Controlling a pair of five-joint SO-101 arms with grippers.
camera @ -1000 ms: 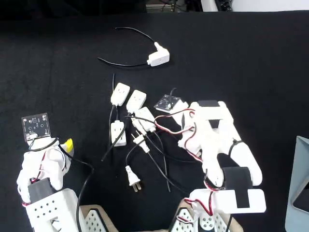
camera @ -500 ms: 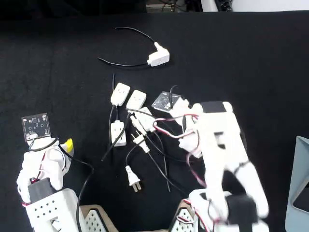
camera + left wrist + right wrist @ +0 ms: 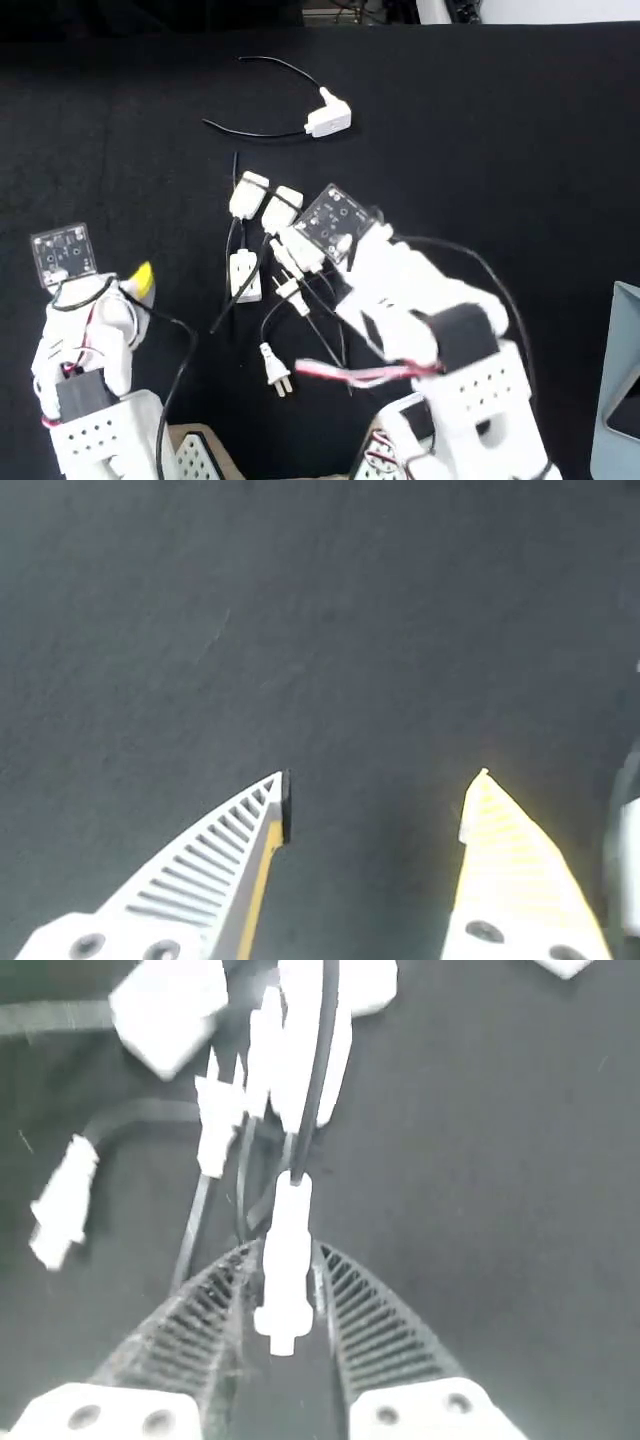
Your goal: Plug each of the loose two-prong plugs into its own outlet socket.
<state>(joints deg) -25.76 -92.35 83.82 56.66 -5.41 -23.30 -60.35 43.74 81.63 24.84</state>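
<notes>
Several white outlet sockets and two-prong plugs on black cords lie tangled at the table's middle. One loose plug lies nearer the arms, and a socket with a plug in it lies far back. My right arm hangs over the tangle. In its wrist view the right gripper is shut on a slim white plug whose black cord runs toward a socket. Another plug lies beside it with its prongs showing. My left gripper stands open over bare cloth at the near left, holding nothing.
The table is covered in black cloth. A grey-blue bin stands at the right edge. Black cords cross the space between the tangle and the arm bases. Wide bare cloth lies at the far left and far right.
My right arm has swung left and forward over the tangle of sockets and plugs. My left arm has shifted slightly.
</notes>
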